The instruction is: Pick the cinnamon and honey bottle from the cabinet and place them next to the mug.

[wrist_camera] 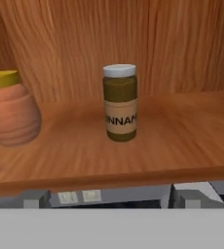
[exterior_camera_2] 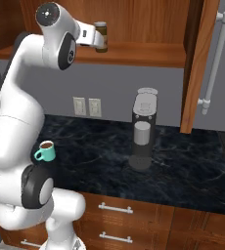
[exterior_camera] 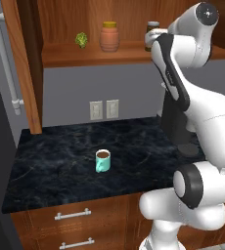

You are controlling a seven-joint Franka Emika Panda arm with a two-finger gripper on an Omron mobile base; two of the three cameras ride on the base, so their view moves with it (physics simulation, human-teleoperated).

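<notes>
The cinnamon jar [wrist_camera: 120,103] is stood upright on the cabinet shelf [wrist_camera: 182,141], ahead of the wide-open, empty pincer [wrist_camera: 104,198]. It could be toppled if nudged by a misaligned fingertip.

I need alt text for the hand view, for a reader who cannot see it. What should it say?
A slim brown cinnamon jar with a pale lid stands upright on the wooden shelf of the cabinet, straight ahead of the open gripper. The orange honey bottle stands apart at the left edge.
</notes>
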